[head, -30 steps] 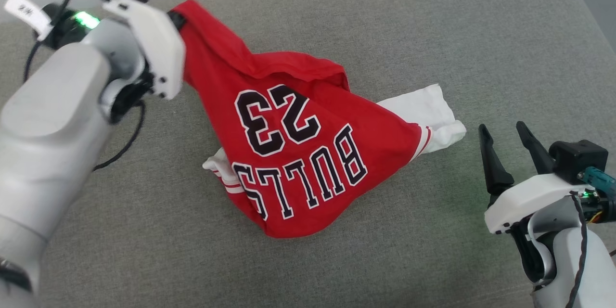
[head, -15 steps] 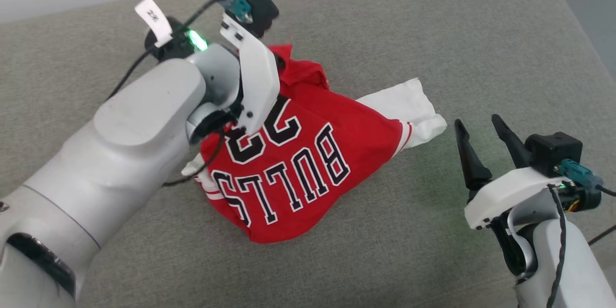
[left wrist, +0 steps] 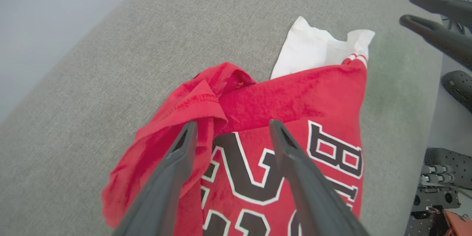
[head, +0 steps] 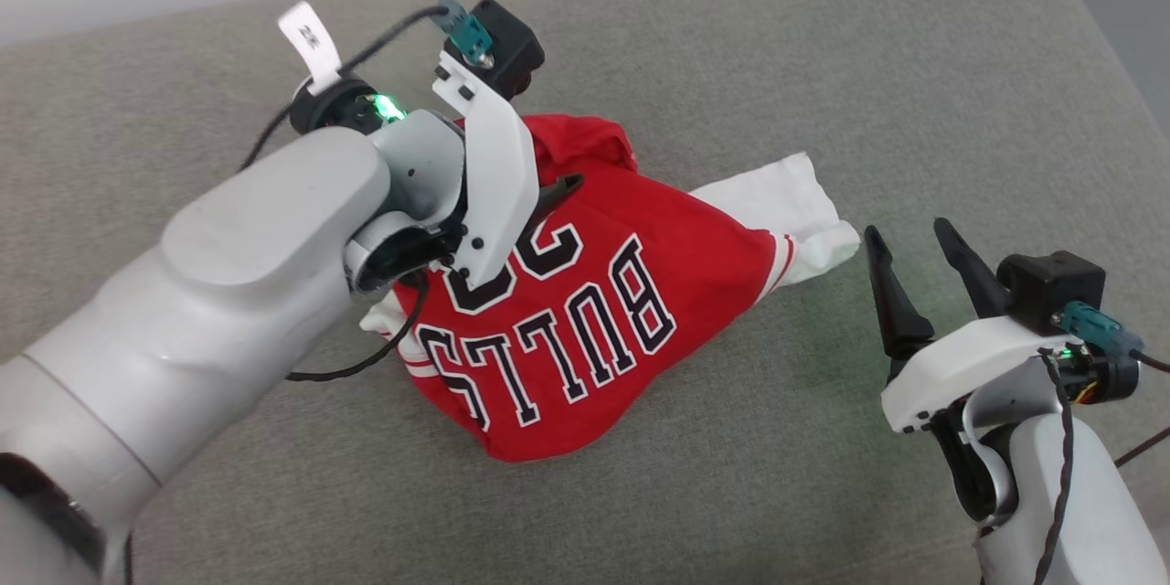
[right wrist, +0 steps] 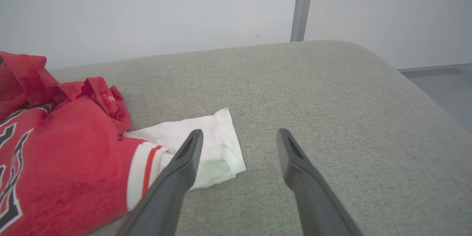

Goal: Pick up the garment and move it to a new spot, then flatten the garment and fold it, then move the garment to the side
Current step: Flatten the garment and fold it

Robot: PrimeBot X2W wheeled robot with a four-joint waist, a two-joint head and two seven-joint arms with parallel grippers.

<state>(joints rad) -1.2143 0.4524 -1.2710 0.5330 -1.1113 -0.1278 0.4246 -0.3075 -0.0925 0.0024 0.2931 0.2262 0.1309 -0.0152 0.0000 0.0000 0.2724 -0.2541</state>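
Note:
The garment (head: 585,329), a red jersey with black "BULLS 23" lettering, lies in a crumpled heap on the grey cushion, lettering up. One white sleeve (head: 786,201) sticks out toward the right. My left gripper (head: 553,190) hovers over the heap's far edge. In the left wrist view the left gripper (left wrist: 232,127) is open, its fingers straddling the garment (left wrist: 295,99) beside a bunched red fold (left wrist: 199,99). My right gripper (head: 905,233) stands open to the right of the sleeve. In the right wrist view the right gripper (right wrist: 239,132) has nothing between its fingers and the sleeve (right wrist: 206,136) lies just beyond.
The grey cushion (head: 777,64) stretches wide around the heap and ends in a rounded edge at the right, with floor (right wrist: 442,88) beyond. A pale wall (right wrist: 147,7) and a metal post (right wrist: 302,3) stand behind it.
My left gripper swung from the far left toward the middle with the red edge, then opened and let go. The garment has slumped into a tighter heap. The right arm has barely moved.

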